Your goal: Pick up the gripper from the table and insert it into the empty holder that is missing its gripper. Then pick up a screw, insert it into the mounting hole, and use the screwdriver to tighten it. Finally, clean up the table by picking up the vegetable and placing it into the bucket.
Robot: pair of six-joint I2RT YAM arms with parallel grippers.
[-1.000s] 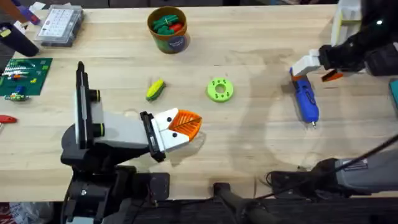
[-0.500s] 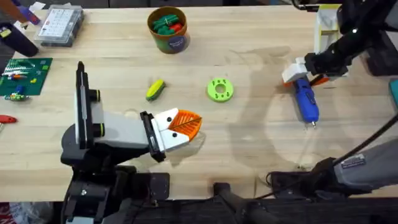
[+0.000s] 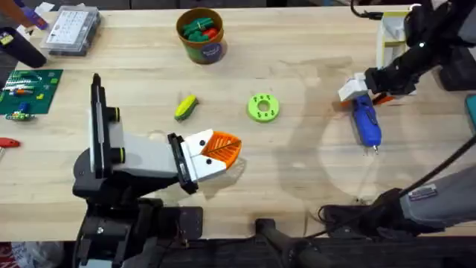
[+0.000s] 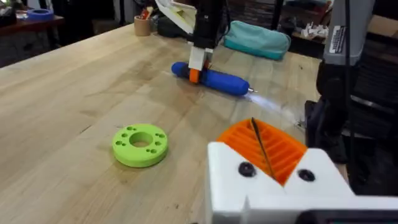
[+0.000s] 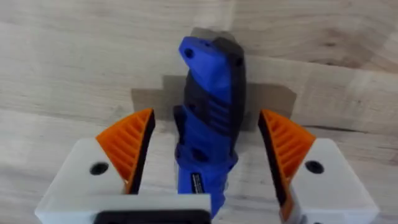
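So the right gripper (image 5: 208,155) is spread wide with the screwdriver (image 3: 365,123) sitting between its orange ribbed pads (image 5: 132,143) — there's a visible gap on both sides, so it isn't clamping anything. The blue screwdriver lies flat on the table (image 3: 297,179) at the right side, thin metal tip pointing toward the near edge, and the gripper sits over its far end. Whether the white finger bases touch the tool body is hard to make out. The right arm reaches in from the far right, its upper part dark and cut off at the frame edge.

The left gripper (image 3: 216,152) is held raised near the front-left with its orange pads pressed together, holding nothing. The lime-green disc (image 4: 140,144) sits just beyond it. The vegetable (image 3: 185,106) lies left of that disc, and the bucket (image 3: 201,36) stands near the far edge.
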